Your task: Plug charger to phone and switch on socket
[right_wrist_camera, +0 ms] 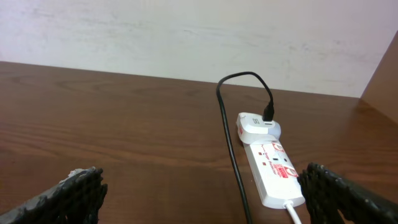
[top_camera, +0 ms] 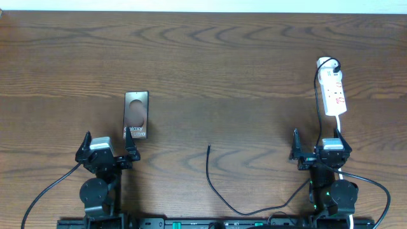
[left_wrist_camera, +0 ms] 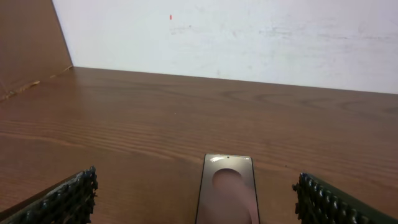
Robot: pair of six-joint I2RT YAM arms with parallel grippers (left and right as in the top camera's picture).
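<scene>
Phone not plugged yet: my left gripper [top_camera: 107,147] and right gripper [top_camera: 320,145] stand spread, empty, at the table's [top_camera: 241,57] front edge. Phone [top_camera: 136,115] front-left, charger [top_camera: 213,184] tip loose mid-front, socket [top_camera: 333,93] by the right edge.

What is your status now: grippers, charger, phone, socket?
Left gripper and right gripper open, empty. Charger tip lies on table, apart from phone, not plugged. Socket untouched, switch unclear. No obstacle seen.

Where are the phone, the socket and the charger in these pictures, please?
phone [top_camera: 136,114], overhead view, middle of its face.
socket [right_wrist_camera: 273,169], right wrist view, middle of the strip's top.
charger [top_camera: 209,149], overhead view, its free plug tip.
</scene>
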